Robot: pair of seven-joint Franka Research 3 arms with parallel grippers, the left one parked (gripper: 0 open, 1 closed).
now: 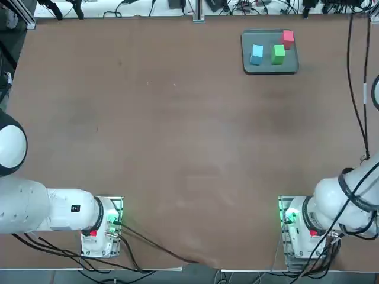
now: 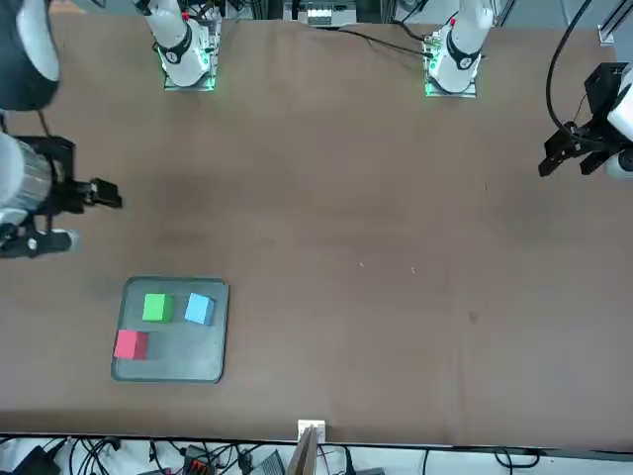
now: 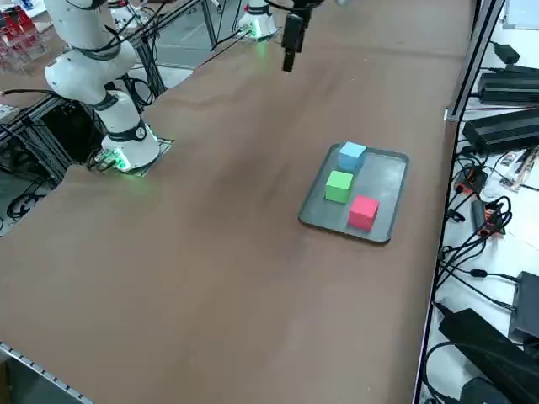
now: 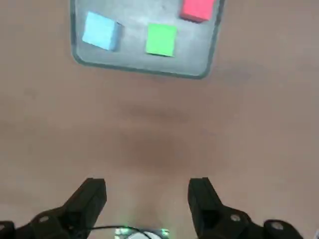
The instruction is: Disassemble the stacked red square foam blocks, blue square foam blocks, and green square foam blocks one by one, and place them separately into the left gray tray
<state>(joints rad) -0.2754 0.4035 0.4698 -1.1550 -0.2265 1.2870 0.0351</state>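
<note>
The gray tray lies at the far right of the table. Three foam cubes rest in it, apart from one another: the red block at the tray's far right corner by the rim, the blue block and the green block side by side. In the wrist view my right gripper is open and empty, hovering high over bare table short of the tray, with the blue block, green block and red block ahead of it. The front view shows the right arm's black wrist at the table's side edge.
Bundles of cables and black boxes lie off the table edge beside the tray. The right arm's base stands at the near edge. Brown tabletop stretches between the bases and the tray.
</note>
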